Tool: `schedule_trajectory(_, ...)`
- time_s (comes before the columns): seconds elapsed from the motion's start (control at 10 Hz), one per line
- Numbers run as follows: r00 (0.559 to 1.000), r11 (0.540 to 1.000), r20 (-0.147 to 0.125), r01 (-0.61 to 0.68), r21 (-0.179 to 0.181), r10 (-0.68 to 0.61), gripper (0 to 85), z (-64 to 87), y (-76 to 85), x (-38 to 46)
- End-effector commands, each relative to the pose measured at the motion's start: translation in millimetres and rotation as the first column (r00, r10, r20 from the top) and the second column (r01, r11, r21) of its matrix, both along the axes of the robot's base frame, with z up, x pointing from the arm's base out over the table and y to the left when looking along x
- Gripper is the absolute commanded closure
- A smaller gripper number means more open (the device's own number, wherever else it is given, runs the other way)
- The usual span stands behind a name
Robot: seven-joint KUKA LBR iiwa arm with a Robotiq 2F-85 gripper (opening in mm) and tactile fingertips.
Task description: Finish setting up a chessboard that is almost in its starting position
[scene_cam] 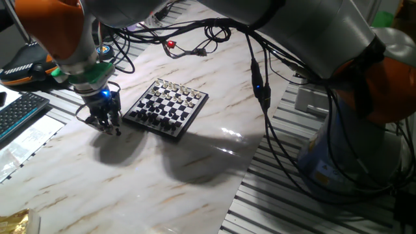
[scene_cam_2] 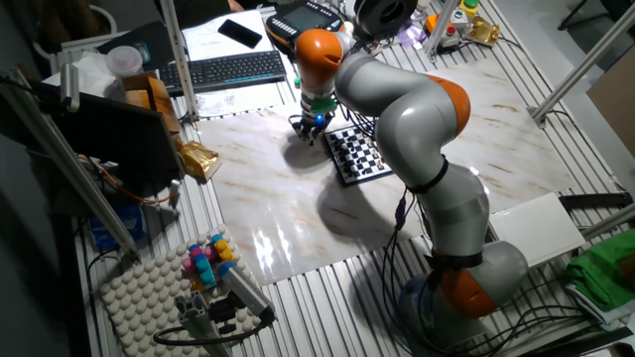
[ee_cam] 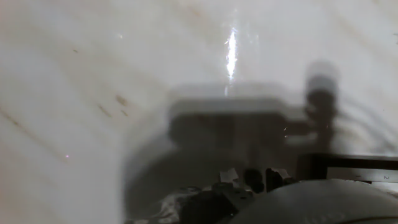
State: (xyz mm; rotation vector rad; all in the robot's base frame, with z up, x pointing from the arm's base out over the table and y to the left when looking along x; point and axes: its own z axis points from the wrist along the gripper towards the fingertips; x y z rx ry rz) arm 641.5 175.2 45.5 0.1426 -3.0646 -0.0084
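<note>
The chessboard (scene_cam: 167, 108) lies flat on the pale marble-patterned table (scene_cam: 130, 182), turned cornerwise, with pale pieces along its far edge and dark pieces along its near edge. In this fixed view the gripper (scene_cam: 107, 123) hangs just beside the chessboard's left corner, low over the table and off the board, with a blue light glowing on its body; the jaws point down, and whether they are apart or closed on a piece is too small to tell. A black keyboard (scene_cam: 16, 114) sits well to the left of the chessboard at the table's edge, and a black cable (scene_cam: 260, 84) hangs to the right of the chessboard. In the other fixed view the chessboard (scene_cam_2: 359, 154) shows partly behind the grey arm (scene_cam_2: 417, 109), the gripper (scene_cam_2: 311, 129) sits just beside the board's left corner, a keyboard (scene_cam_2: 226, 69) lies beyond it, and a rack of coloured pegs (scene_cam_2: 208, 263) stands well away from the chessboard near the front. The hand view is blurred: the table (ee_cam: 93, 74) fills it with a dark shadow, the gripper's parts (ee_cam: 255, 180) show at the bottom, and the jaws' state cannot be told.
</note>
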Motion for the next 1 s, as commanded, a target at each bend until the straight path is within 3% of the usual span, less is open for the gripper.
schedule_trajectory(0.0,1.0,1.0,0.004,-0.003,0.001,0.003,52.3,-2.5,-1.3,-1.4)
schedule_trajectory(0.6,1.0,1.0,0.016,-0.018,0.0,0.018,57.0,-7.8,-3.0,-5.3)
schedule_trajectory(0.9,0.999,0.999,0.022,-0.036,0.003,0.036,72.3,-8.9,-4.9,-5.8)
